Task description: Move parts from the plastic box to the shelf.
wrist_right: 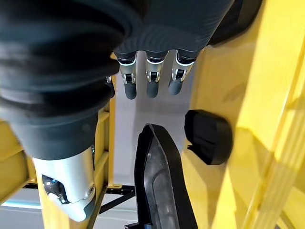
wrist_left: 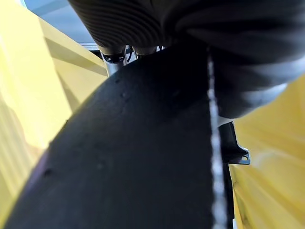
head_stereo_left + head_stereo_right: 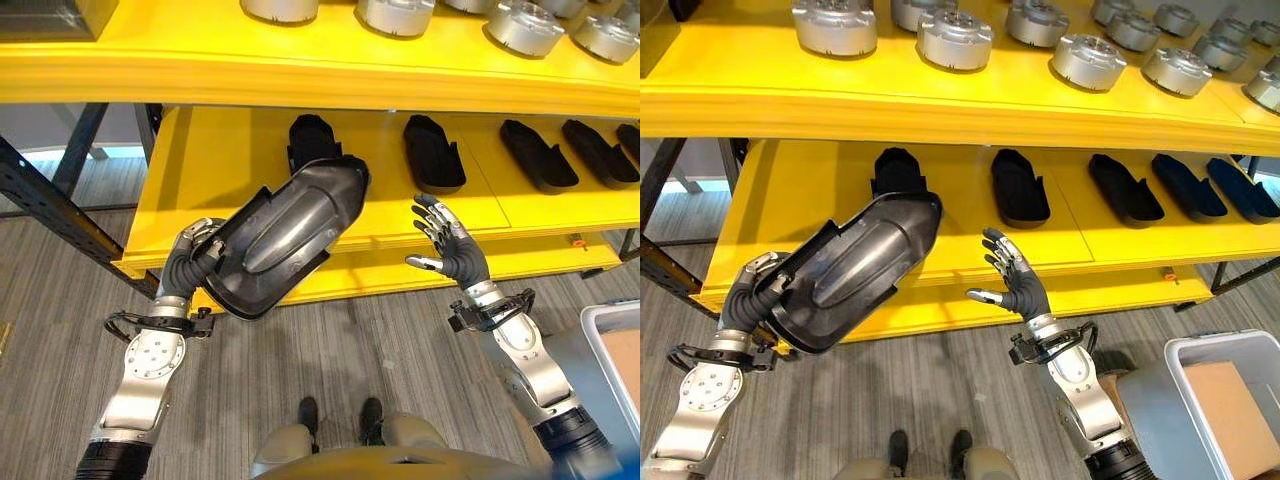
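Your left hand [image 3: 192, 258] is curled round the near end of the large black moulded plastic shell [image 3: 283, 236], held tilted before the yellow lower shelf [image 3: 210, 170]. It looks stiff, light and smooth, so bring your right hand [image 3: 455, 250], open and empty to the right, under its far end.

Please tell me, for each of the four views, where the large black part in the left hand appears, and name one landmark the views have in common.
Left eye view: large black part, left of centre, held by the left hand.
Right eye view: lower left.
Left wrist view: its dark surface spans the middle and lower area.
Right wrist view: its edge rises from the lower middle, beyond the open right hand.
Shared landmark: the yellow shelf.
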